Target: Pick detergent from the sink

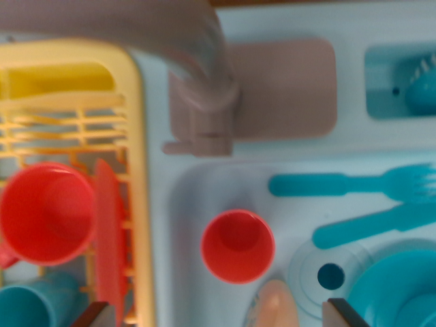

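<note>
Two dark fingertips, one point(90, 314) at the bottom left and another point(346, 313) at the bottom right, are poking into the bottom edge of the wrist view, and the gripper point(218, 315) is standing wide apart with nothing between its jaws. Between them, at the bottom edge, a pale peach rounded bottle point(274, 304) is lying in the sink point(184, 204); this looks like the detergent, though it is blurred and cut off by the frame. Just above it, toward the wrist view's left, a red cup point(238, 246) is sitting upright in the basin. A teal fork point(354, 184) and a teal knife point(378, 225) are lying across the basin's right part, and a teal plate point(402, 289) is resting at the lower right beside the drain hole point(331, 275). A greyish faucet point(204, 102) is rising behind the basin. On the wrist view's left, a yellow rack point(136, 157) is holding a larger red mug point(46, 212), a red plate point(109, 238) standing on edge, and a teal cup point(30, 306).
</note>
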